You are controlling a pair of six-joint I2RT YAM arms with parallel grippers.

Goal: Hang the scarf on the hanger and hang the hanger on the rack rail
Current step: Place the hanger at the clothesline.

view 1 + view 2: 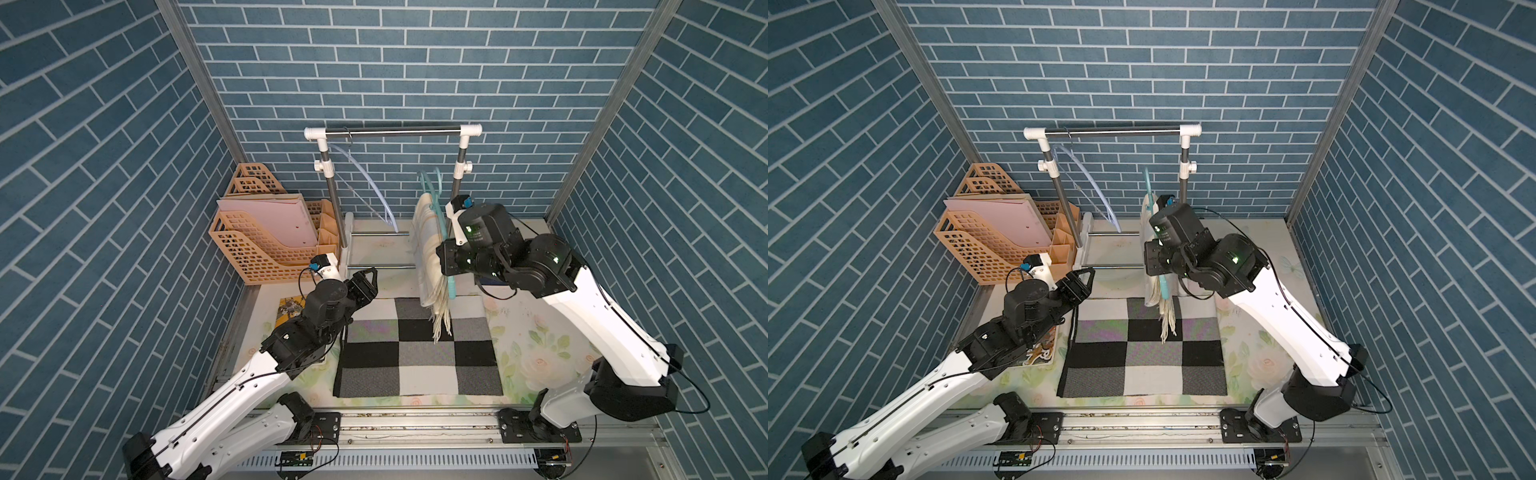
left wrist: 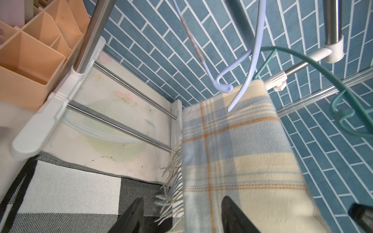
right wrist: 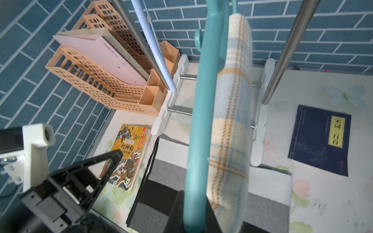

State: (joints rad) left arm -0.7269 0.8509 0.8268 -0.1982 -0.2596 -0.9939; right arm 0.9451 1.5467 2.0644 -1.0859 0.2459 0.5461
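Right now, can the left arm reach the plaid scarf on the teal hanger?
Likely yes: the left fingers stand open, aimed at the plaid scarf draped on the teal hanger, which hangs close ahead with nothing between them.

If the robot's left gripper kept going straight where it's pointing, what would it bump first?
Most likely the plaid scarf draped over the teal hanger: in the left wrist view it fills the space straight ahead of the open left gripper. The gap between them is hard to judge.
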